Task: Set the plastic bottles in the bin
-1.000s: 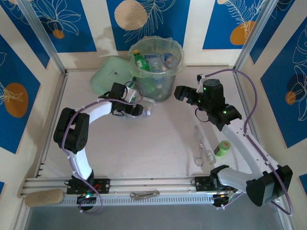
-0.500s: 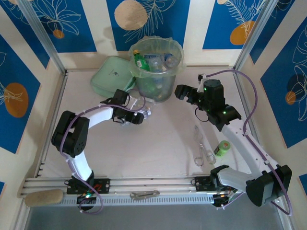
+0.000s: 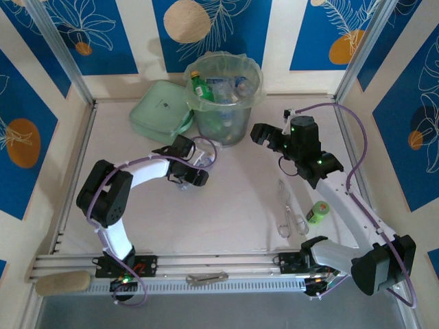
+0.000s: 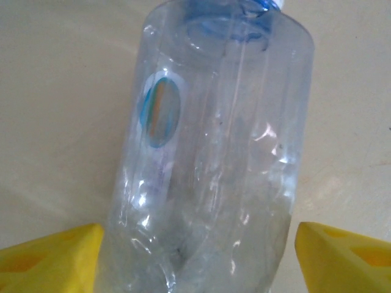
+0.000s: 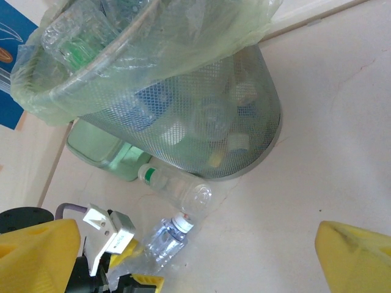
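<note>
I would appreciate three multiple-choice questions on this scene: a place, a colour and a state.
1. Where do the metal tongs lie? A at the far left corner; B on the table beside the lime-green item; C against the back wall.
2. What colour is the flat lid beside the bin? A pale green; B red; C black.
3. How is the right gripper? A shut on a bottle; B open and empty; C shut on the tongs.
Answers: B, they lie flat left of that item; A, its top shows it; B, its fingers stand wide apart.
</note>
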